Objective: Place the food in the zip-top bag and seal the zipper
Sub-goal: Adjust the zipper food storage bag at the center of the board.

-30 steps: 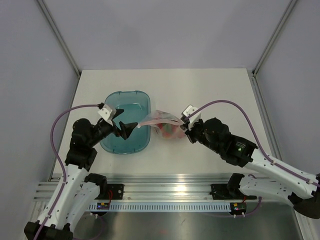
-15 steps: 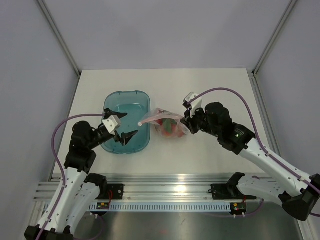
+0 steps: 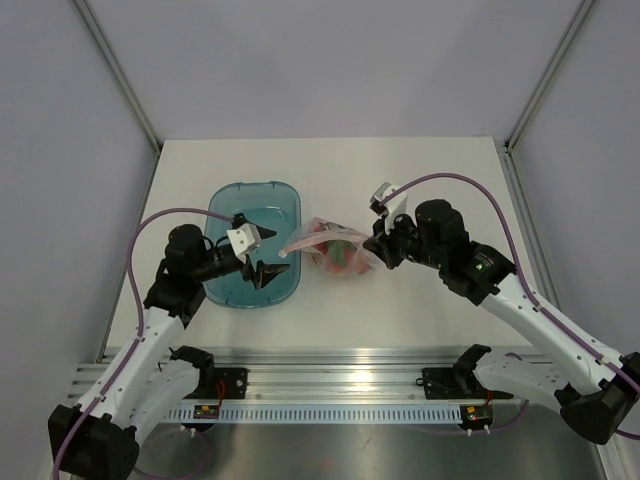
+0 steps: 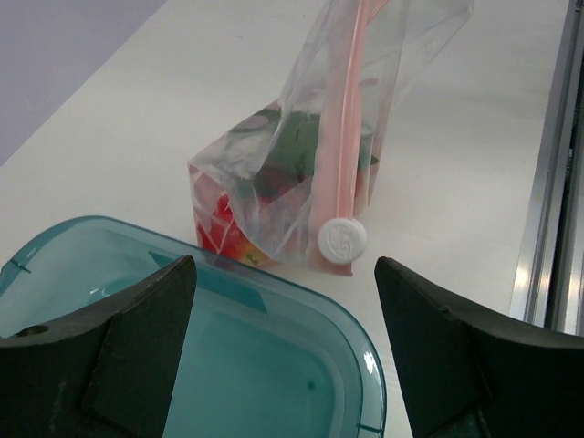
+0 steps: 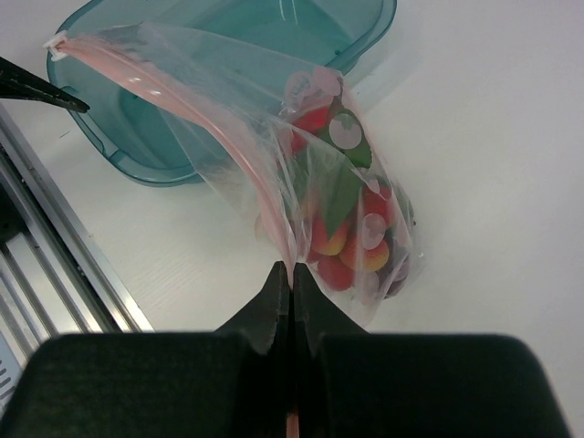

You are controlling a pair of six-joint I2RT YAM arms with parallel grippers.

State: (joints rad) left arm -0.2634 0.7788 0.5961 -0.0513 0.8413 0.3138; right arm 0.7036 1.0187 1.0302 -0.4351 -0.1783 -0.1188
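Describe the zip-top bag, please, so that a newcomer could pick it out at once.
On the white table, look just right of the teal tray. The zip-top bag sits there, its edge pinched by the right pincer. Unlike the rigid tinted tray, it is clear and crinkly, with a pink zipper and red, yellow and green toy food inside.

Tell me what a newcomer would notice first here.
The clear zip-top bag stands mid-table, stuffed with red, orange and green food. Its pink zipper is pinched in the shut jaws of the right arm. Next comes the left arm, with its jaws open over the teal tray and facing the zipper's white slider.
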